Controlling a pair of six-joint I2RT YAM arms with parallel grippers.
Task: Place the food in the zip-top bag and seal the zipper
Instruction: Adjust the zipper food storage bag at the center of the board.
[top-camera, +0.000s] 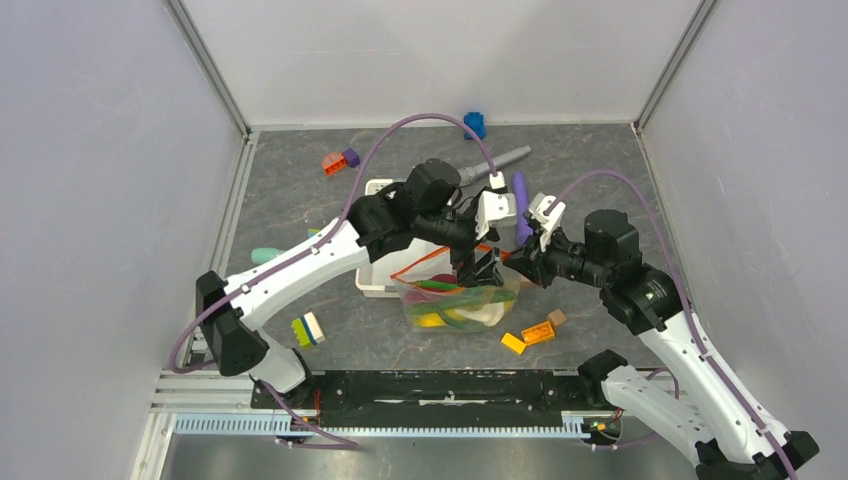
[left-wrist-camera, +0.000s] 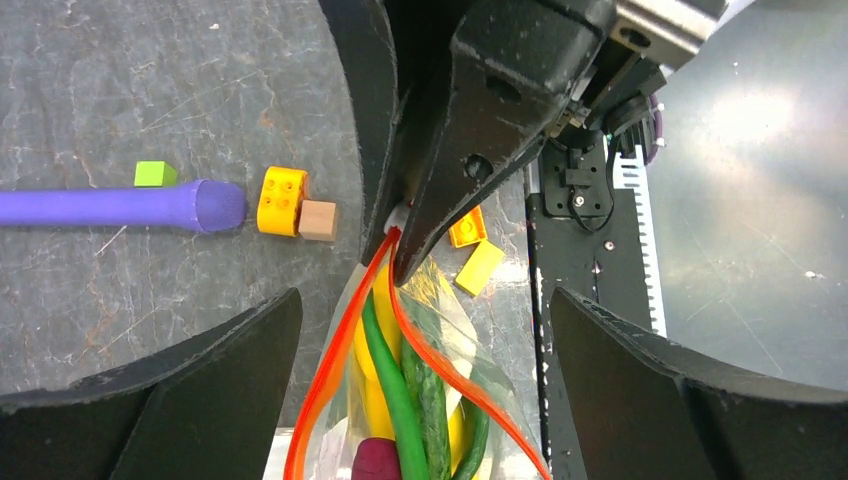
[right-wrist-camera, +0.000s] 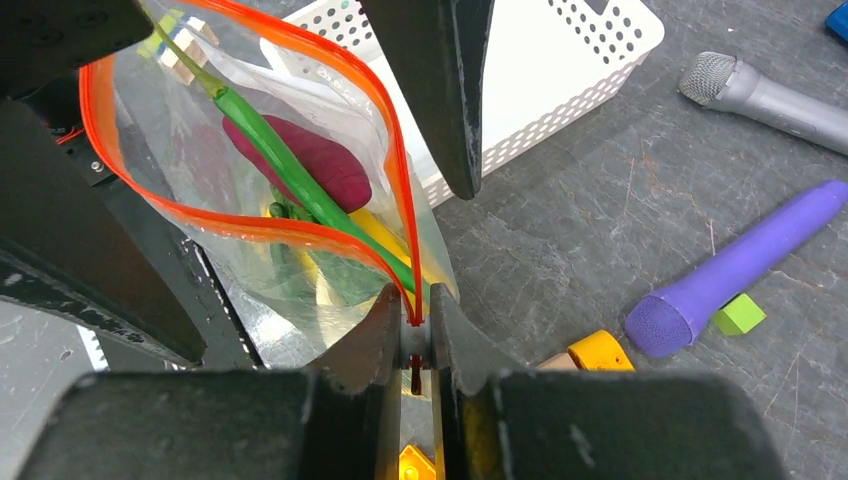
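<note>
The clear zip-top bag (top-camera: 462, 305) lies in front of the basket with its mouth gaping. Its orange-red zipper (right-wrist-camera: 240, 225) runs in two separated strips. Inside are a purple-red sweet potato (right-wrist-camera: 310, 160), a green bean (left-wrist-camera: 400, 390), a dark cucumber (left-wrist-camera: 437, 400) and a yellow banana piece (left-wrist-camera: 372, 395). My right gripper (right-wrist-camera: 415, 335) is shut on the zipper's end; it also shows in the left wrist view (left-wrist-camera: 397, 245). My left gripper (left-wrist-camera: 420, 400) is wide open, its fingers (left-wrist-camera: 150, 400) straddling the bag's mouth without touching it.
A white slotted basket (right-wrist-camera: 570, 60) stands behind the bag. A long purple cylinder (right-wrist-camera: 740, 265), a grey microphone (right-wrist-camera: 760, 95), a green cube (left-wrist-camera: 155, 174) and yellow blocks (left-wrist-camera: 282, 200) lie to the right. More blocks (top-camera: 308, 328) lie near the left arm.
</note>
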